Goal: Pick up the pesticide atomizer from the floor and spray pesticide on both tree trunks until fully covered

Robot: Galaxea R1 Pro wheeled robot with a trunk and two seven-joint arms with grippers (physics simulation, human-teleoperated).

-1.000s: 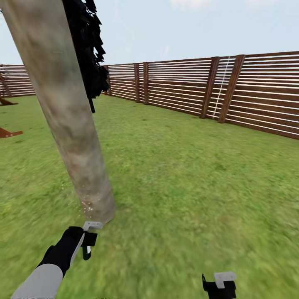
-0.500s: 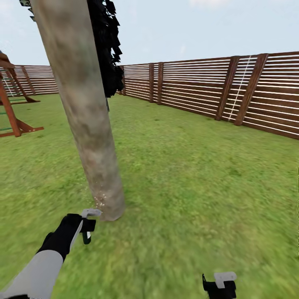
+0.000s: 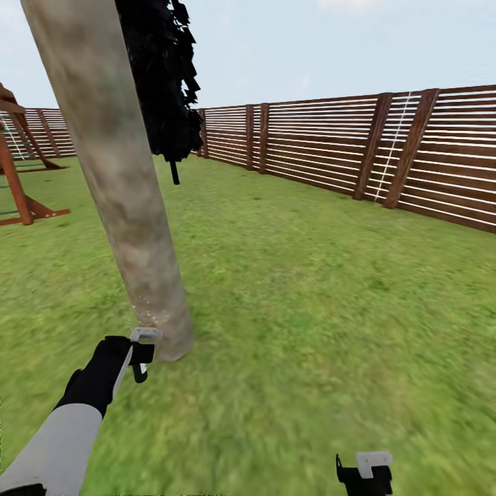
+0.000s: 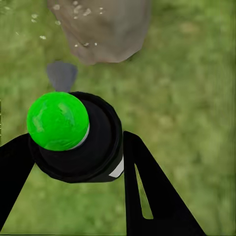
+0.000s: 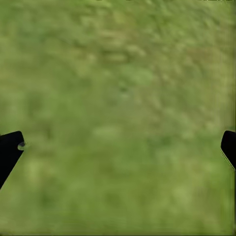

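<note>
Wide green lawn (image 3: 324, 289), mottled and blurred close to the camera, stretching back to a brown slatted fence (image 3: 386, 155) standing along its far and right edges. Thick pale tree trunk (image 3: 120, 179) rooted in the grass left of centre, leaning slightly, small whitish specks scattered near its base. Beyond it, thin dark stem of a near-black conifer (image 3: 165, 83) planted in the lawn close to the fence corner. Reddish wooden frame legs (image 3: 17, 189) set on the grass at the far left. Same grass under both wrist cameras (image 5: 123, 98), with the trunk base (image 4: 101, 27) meeting the turf
</note>
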